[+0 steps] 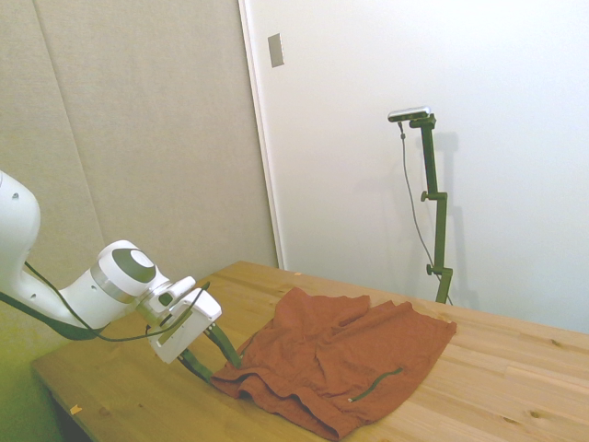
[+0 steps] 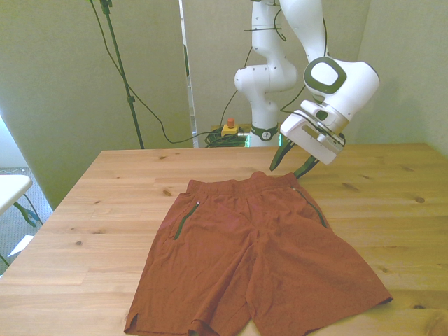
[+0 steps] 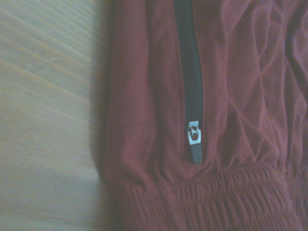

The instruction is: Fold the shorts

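Observation:
The rust-orange shorts (image 2: 259,259) lie flat on the wooden table (image 2: 105,210), waistband toward the far edge and legs toward the near edge. My gripper (image 2: 288,170) is open and tilted, low over the waistband corner on the front view's right. In the side view the gripper (image 1: 219,368) has its dark fingers (image 1: 226,348) at the near edge of the shorts (image 1: 340,354); I cannot tell whether they touch the cloth. The wrist view shows the shorts (image 3: 231,96) up close, with a dark zip line (image 3: 191,72), its metal pull (image 3: 193,132) and the gathered waistband (image 3: 216,202).
Bare wood (image 3: 48,120) lies beside the shorts' side seam. Behind the table's far edge are a yellow box with a red button (image 2: 229,128) and cables. A white surface (image 2: 10,185) pokes in at the front view's left edge.

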Robot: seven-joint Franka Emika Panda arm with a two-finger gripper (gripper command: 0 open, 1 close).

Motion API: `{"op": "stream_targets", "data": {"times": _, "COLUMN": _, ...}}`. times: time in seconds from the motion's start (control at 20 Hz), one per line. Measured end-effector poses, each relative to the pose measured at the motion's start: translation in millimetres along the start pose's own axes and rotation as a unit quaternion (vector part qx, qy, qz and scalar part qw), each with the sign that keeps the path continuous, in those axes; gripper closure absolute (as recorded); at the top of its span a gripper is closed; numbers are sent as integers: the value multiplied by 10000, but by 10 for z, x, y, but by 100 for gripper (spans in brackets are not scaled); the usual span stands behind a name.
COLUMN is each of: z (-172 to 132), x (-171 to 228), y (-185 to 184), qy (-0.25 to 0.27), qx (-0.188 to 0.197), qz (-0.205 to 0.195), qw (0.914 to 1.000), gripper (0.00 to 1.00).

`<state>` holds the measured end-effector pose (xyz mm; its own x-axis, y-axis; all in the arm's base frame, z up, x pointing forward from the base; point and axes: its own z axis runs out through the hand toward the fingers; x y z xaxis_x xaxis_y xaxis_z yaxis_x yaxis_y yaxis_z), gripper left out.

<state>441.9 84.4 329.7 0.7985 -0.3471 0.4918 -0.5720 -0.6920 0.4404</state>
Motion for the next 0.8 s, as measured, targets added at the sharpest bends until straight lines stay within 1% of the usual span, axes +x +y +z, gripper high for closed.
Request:
{"op": "stream_targets", "data": {"times": 0.35, "z": 27, "x": -4, "y": -3, "qy": -24, "qx": 3, "qz": 87, "qw": 10000, "gripper": 100}}
{"op": "stream_targets", "data": {"times": 0.8, "z": 44, "x": -79, "y": -59, "qy": -73, "qx": 95, "qz": 30, "qw": 9999, "gripper": 100}}
